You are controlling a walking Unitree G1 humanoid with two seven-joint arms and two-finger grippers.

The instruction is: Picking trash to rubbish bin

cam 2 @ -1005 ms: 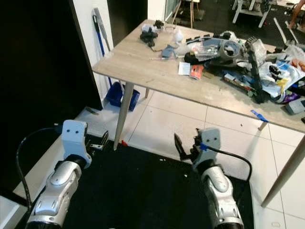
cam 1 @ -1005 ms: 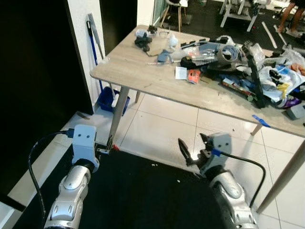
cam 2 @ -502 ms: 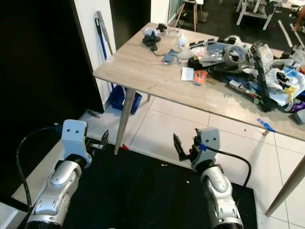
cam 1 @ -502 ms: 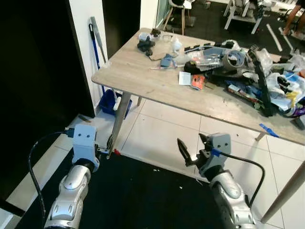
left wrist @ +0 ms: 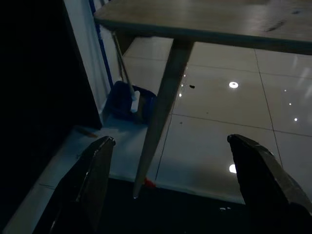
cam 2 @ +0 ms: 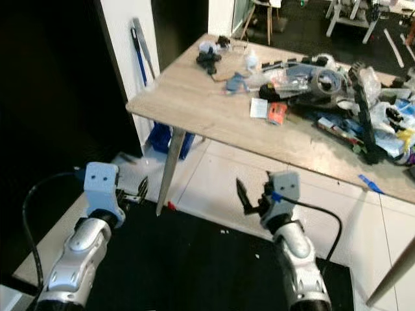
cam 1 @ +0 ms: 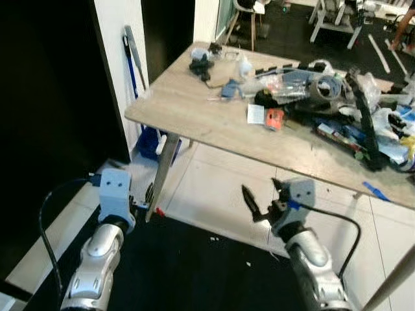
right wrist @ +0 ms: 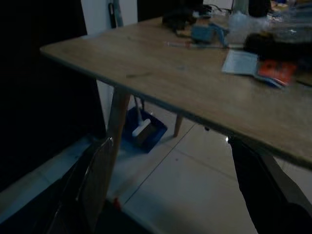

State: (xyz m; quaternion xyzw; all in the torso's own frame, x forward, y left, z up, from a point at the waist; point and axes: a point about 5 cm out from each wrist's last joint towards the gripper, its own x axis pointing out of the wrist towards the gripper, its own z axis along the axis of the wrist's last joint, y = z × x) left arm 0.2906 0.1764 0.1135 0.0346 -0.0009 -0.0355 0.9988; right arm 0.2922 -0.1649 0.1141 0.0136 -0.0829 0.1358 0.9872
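Two silver arms reach forward at waist height over a black mat (cam 1: 194, 272) on the white tiled floor (cam 1: 220, 188). Left claw (cam 2: 133, 192) hangs just short of the bench leg (cam 1: 162, 170), fingers spread apart and holding nothing; the left wrist view shows both fingers (left wrist: 92, 180) wide, framing the leg and a blue dustpan (left wrist: 131, 103) by the white wall (cam 1: 120, 65). Right claw (cam 1: 262, 199) hovers below the bench edge, fingers parted, empty. Wooden bench (cam 1: 188, 107) stands ahead, near corner bare. Trash lies on its far and right part: a white paper slip (cam 1: 255, 114) touching an orange packet (cam 1: 275, 118), a blue crumpled scrap (cam 1: 228, 89), a dark small object (cam 1: 199, 63) near the far corner, then a dense heap of wrappers, plastic and cables (cam 1: 337, 97) running toward the right edge. Blue tape piece (cam 1: 375, 190) is stuck on the bench's near edge. Blue-handled mop or broom (cam 1: 131, 52) leans upright against the wall. Small white crumbs dot the mat (cam 1: 213, 239).
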